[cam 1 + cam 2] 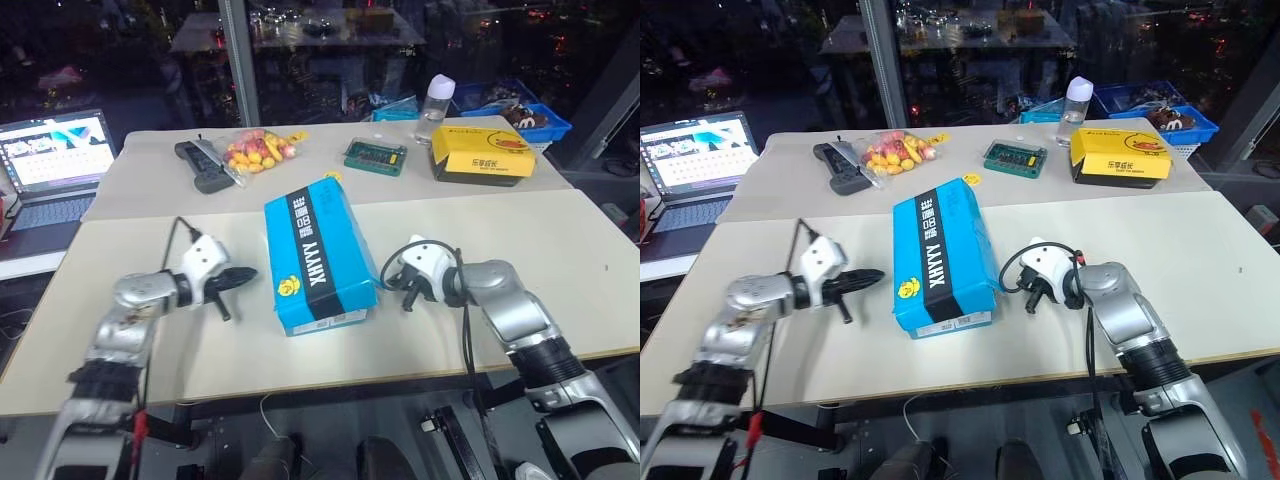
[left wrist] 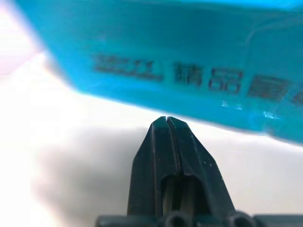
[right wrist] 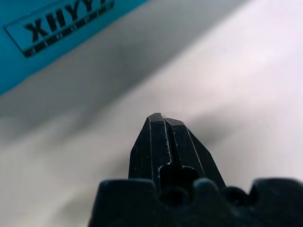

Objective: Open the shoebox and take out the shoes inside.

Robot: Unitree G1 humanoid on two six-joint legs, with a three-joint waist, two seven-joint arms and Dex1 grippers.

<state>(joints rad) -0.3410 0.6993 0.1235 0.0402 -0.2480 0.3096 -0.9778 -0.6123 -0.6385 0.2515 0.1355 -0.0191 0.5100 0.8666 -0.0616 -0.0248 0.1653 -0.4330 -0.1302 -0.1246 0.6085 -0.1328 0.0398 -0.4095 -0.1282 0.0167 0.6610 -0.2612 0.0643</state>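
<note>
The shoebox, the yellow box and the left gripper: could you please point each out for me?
shoebox [image 1: 318,248], left eye view, on the closed blue lid.
yellow box [image 1: 483,151], left eye view, on its top face.
left gripper [image 1: 250,272], left eye view, at its shut fingertips.

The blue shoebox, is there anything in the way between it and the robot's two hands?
Nothing visible is. The shoebox lies closed on the table, with the left end effector on one side and the right end effector on the other. Both are shut, and only bare tabletop lies between each one and the box.
</note>
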